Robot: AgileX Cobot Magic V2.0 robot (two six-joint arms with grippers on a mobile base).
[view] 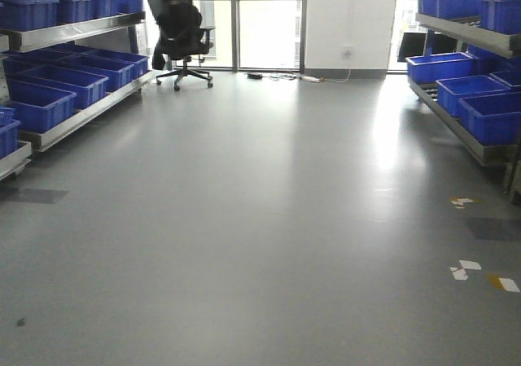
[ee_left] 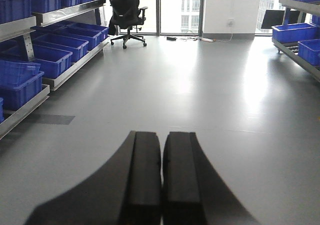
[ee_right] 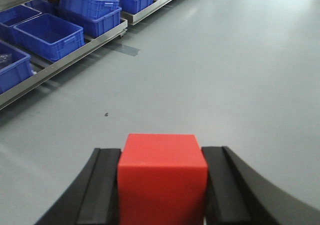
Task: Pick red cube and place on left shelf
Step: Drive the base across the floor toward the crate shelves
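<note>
Item 1, red cube [ee_right: 162, 180]: clamped between the two black fingers of the right gripper [ee_right: 161, 156], off the floor [view: 260, 220], top face level, sides square to the pads; the right gripper is therefore narrowed onto the cube and carrying it. Item 2, left gripper [ee_left: 161, 136]: fingers pressed together with only a thin seam between them, nothing held, pointing down the open aisle. Item 3, left shelf [view: 81, 115]: long steel rack along the left side of the room, sloped tiers with flat front rails, loaded with blue crates [view: 37, 104]; in the right wrist view it lies ahead and to the left of the cube, well apart from it. Item 4, surroundings: a second rack [view: 456, 126] with more blue crates on the opposite side, a black office chair [view: 181, 28] near the windows at the far end, scraps of tape on the floor at right. Status: the pick appears done; the step in hand is judged to be carrying the cube toward the left shelf. Next move, as judged: close the gap to the rack, raise the cube above a front rail, and choose a spot, either a bare stretch of rail or an open crate, before opening the fingers. Risk noted: the tiers slope, so a cube released on bare track may slide.
</note>
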